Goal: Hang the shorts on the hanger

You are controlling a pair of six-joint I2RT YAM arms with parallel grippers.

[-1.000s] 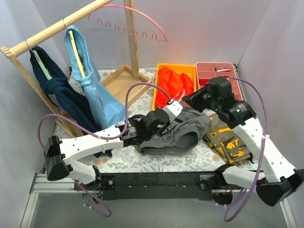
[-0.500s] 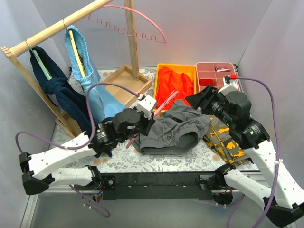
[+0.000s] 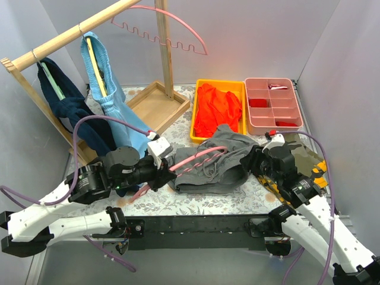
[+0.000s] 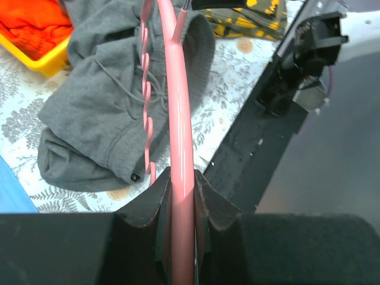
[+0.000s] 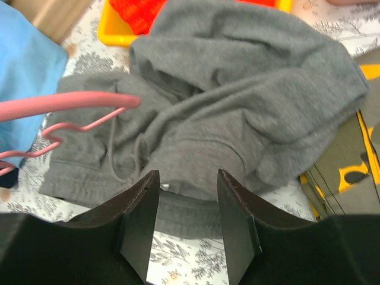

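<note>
Left tool point(image 4: 181, 190) clamped hard on the arched top of the pink hanger point(image 4: 178, 89), pads pressed against both sides of the plastic near one end. Straight ahead of that tool: hanger reaching out low and slanted across the dark grey shorts point(image 3: 219, 166), wavy notched bar on the side toward the cloth, far tip ending above the middle of the garment close to the drawstring point(image 5: 127, 151). Touching the fabric or just clear of it: cannot tell. Right tool point(image 5: 187, 202) partly open, nothing pinched, poised over the near hem of the shorts, with the grey fabric filling the gap between its fingers from below. Between the two tools, crumpled in a heap on the floral worktop point(image 3: 148, 202): the shorts, not on the hanger. Beyond the right tool and a little to its left, a yellow bin point(image 3: 199, 127) holding an orange garment point(image 3: 218, 107). To the right of the right tool, a camouflage cloth point(image 5: 350, 172), its edge tucked under the shorts.
</note>
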